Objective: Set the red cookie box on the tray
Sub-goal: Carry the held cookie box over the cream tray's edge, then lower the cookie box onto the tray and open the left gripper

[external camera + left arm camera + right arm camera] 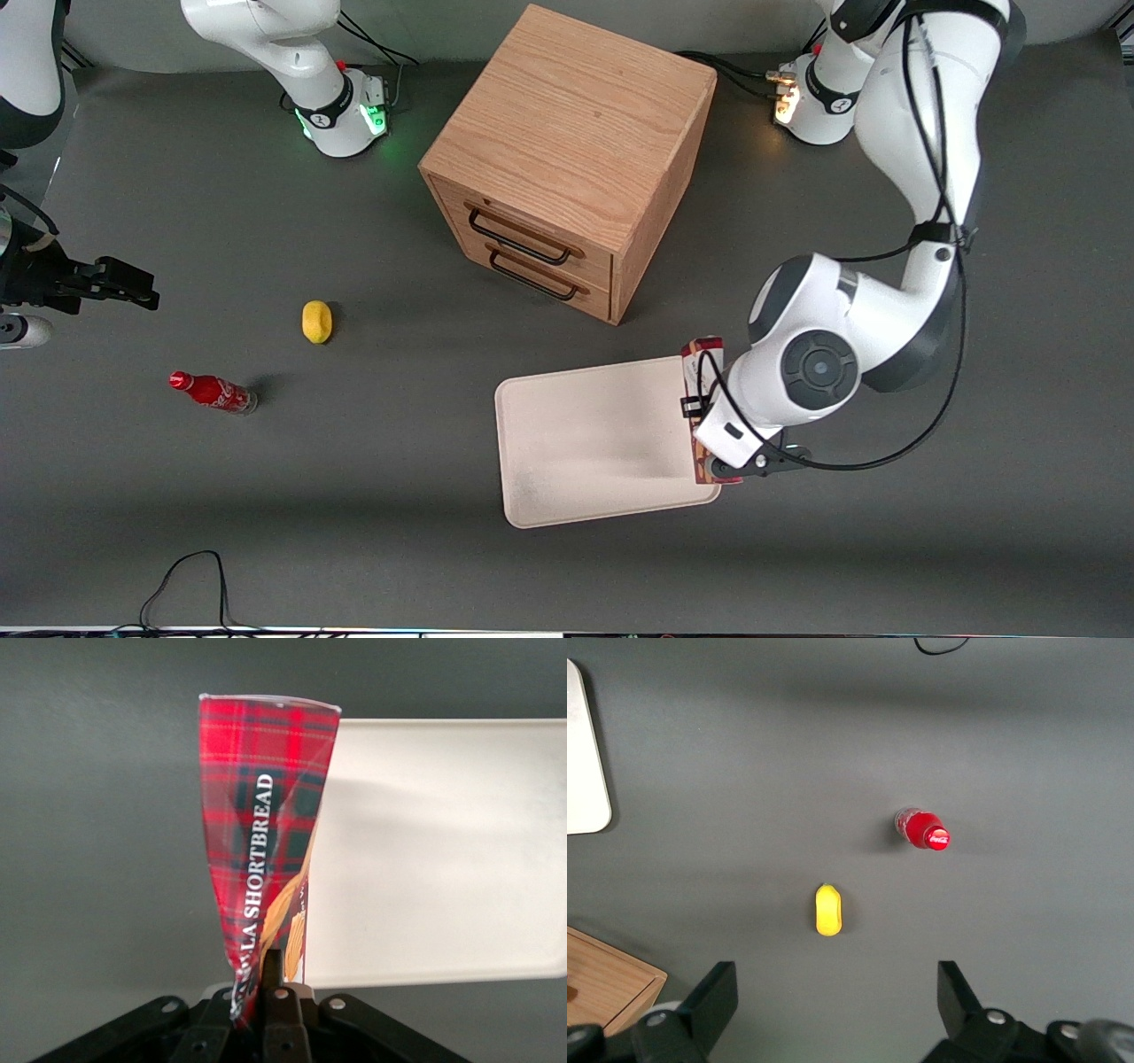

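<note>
1. The left arm's pincer [266, 979] is clamped on the red cookie box [266, 842]; in the left wrist view its dark fingers [280, 992] pinch the near end of the carton, and the tartan face with the white word "SHORTBREAD" runs away from them.
2. In the front view the red cookie box [702, 354] lies along the tray's short edge at the working arm's end. One end shows just past the tray's corner at about 1 o'clock from the tray's middle, the other shows under the wrist at about 4 o'clock, and the arm covers the stretch between.
3. Whether the box rests on the rim or is held above it cannot be told.
4. The tray [585, 434], pale cream with rounded corners, lies flat on the grey tabletop [372, 514], and its inner surface is bare.
5. A wooden drawer cabinet [567, 159] with two black-handled drawers stands at about 12 o'clock from the tray, farther from the front camera and well apart from it.
6. A yellow lemon-like object [316, 321] lies on the tabletop toward the parked arm's end, at about 9 o'clock from the cabinet's drawers.
7. A small red soda bottle [213, 392] stands at about 8 o'clock from the yellow object, near it but not touching.
8. A black cable [190, 576] loops at the tabletop's edge nearest the front camera.
</note>
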